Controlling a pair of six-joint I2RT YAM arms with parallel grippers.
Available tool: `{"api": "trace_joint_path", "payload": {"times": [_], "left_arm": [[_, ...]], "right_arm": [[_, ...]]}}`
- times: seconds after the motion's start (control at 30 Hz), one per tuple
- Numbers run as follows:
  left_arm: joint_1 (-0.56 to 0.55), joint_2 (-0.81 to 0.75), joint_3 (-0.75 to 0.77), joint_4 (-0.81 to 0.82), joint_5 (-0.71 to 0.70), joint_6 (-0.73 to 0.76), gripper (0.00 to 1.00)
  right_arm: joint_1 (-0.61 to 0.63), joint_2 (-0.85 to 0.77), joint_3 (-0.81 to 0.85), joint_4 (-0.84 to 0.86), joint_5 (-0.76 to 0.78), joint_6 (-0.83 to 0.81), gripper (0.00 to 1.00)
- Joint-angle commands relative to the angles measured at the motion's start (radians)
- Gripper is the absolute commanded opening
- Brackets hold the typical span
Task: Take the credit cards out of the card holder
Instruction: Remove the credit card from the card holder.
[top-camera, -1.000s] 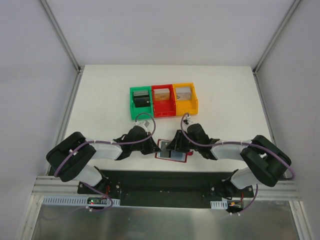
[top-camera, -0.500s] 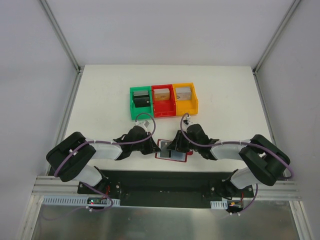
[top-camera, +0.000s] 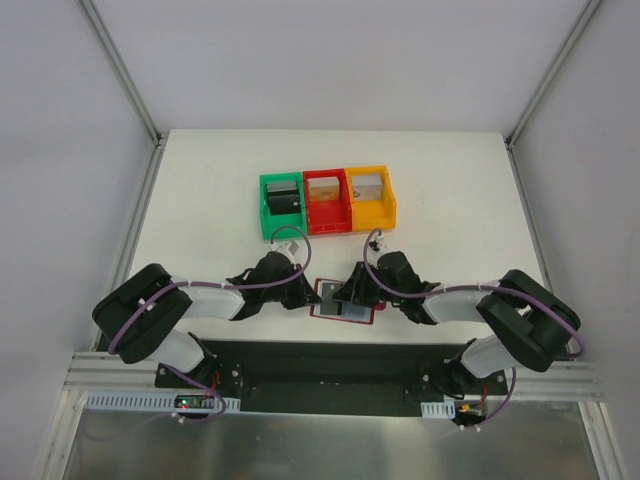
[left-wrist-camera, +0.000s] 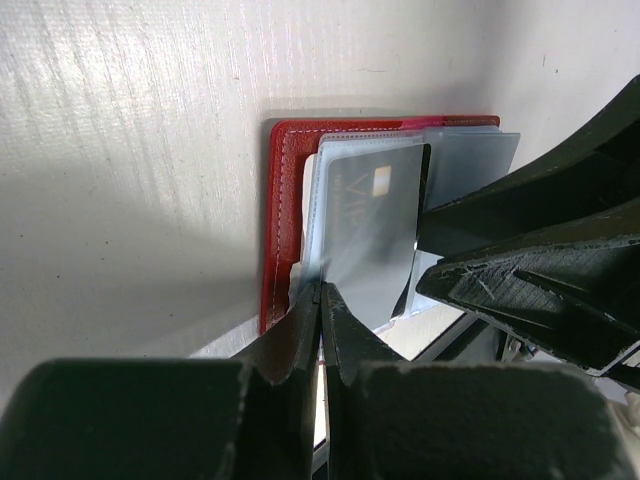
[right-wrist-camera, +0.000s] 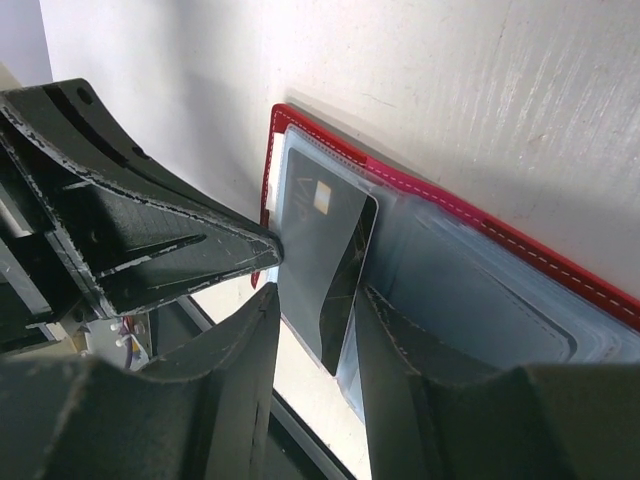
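Observation:
The dark red card holder (top-camera: 346, 300) lies open on the table between both arms, its clear sleeves showing. My left gripper (left-wrist-camera: 320, 286) is shut on the thin pale edge of a sleeve at the holder's (left-wrist-camera: 284, 200) side. A blue-grey credit card (left-wrist-camera: 370, 225) with a small chip sticks partway out of the sleeves, tilted up. My right gripper (right-wrist-camera: 318, 300) is open, with one finger on each side of that card (right-wrist-camera: 322, 225) above the red holder (right-wrist-camera: 520, 252). No tan-olive card shows.
Green (top-camera: 282, 205), red (top-camera: 326, 200) and orange (top-camera: 371, 198) plastic bins stand in a row behind the holder, each with items inside. The table's front edge and a black base rail (top-camera: 330, 365) run just below the holder.
The right arm has shifted very slightly. The holder, the card and the left gripper look the same.

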Motion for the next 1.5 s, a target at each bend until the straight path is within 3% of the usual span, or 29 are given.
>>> {"api": "trace_joint_path", "payload": {"times": [0.0, 0.23, 0.47, 0.7, 0.87, 1.07, 1.3, 1.47], "left_arm": [[0.0, 0.005, -0.041, -0.156, -0.054, 0.037, 0.0], [-0.002, -0.058, -0.047, -0.17, -0.064, 0.049, 0.18], [0.0, -0.092, -0.056, -0.183, -0.077, 0.049, 0.22], [-0.002, -0.148, -0.059, -0.205, -0.083, 0.066, 0.38], [-0.004, -0.201, -0.059, -0.223, -0.088, 0.076, 0.43], [-0.01, -0.261, -0.068, -0.252, -0.134, 0.081, 0.4], [-0.008, -0.175, -0.033, -0.254, -0.133, 0.093, 0.22], [-0.01, -0.156, -0.028, -0.251, -0.133, 0.096, 0.14]], "right_arm": [[0.01, -0.019, -0.008, 0.086, -0.074, 0.025, 0.38], [0.009, -0.001, -0.008, 0.086, -0.071, 0.028, 0.39], [0.009, 0.001, 0.0, 0.086, -0.079, 0.025, 0.39], [0.01, 0.013, 0.006, 0.086, -0.086, 0.025, 0.39], [0.009, 0.032, 0.012, 0.086, -0.089, 0.028, 0.39], [0.009, 0.041, 0.018, 0.086, -0.086, 0.026, 0.39], [0.009, 0.05, 0.024, 0.086, -0.086, 0.026, 0.39], [0.009, 0.052, 0.028, 0.086, -0.085, 0.026, 0.39]]}}
